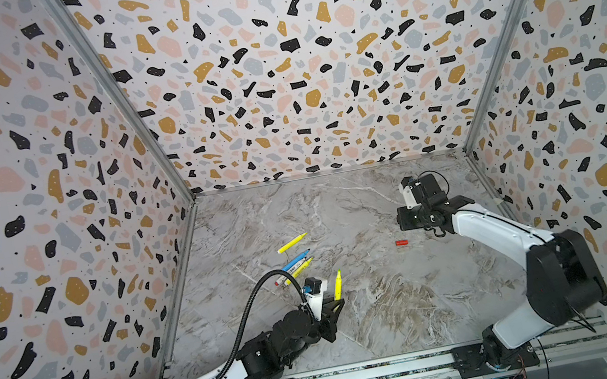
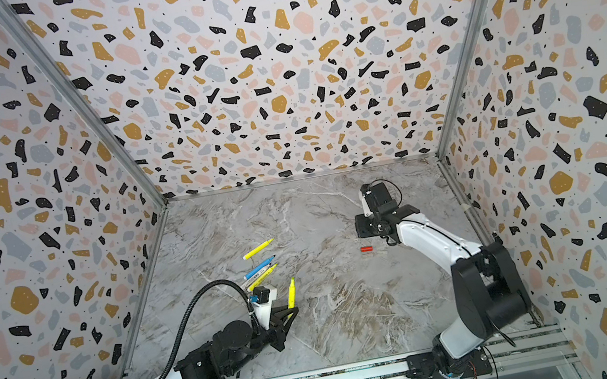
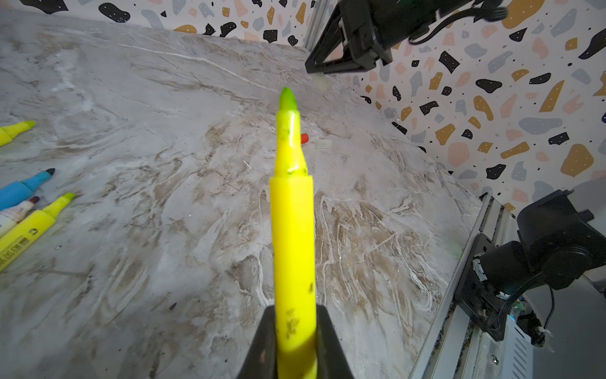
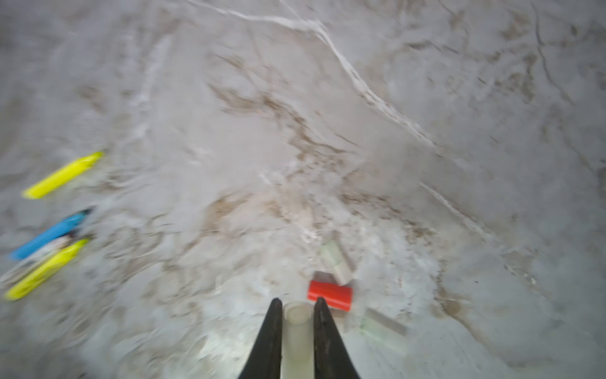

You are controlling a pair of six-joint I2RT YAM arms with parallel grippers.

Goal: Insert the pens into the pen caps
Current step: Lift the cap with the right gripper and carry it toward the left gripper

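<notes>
Left hand [image 3: 295, 310] grips a slim bright-yellow plastic marker pen [image 3: 292, 229], tip out ahead. My right hand [image 4: 298, 303] is clenched on a pale stubby tube cap [image 4: 297, 334]. Pairing step, I judge; next, line the cap mouth up with the tip.

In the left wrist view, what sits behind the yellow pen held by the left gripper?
Only one end of the red cap peeks out past the yellow pen, lying on the table; the pen covers the rest of it.
</notes>
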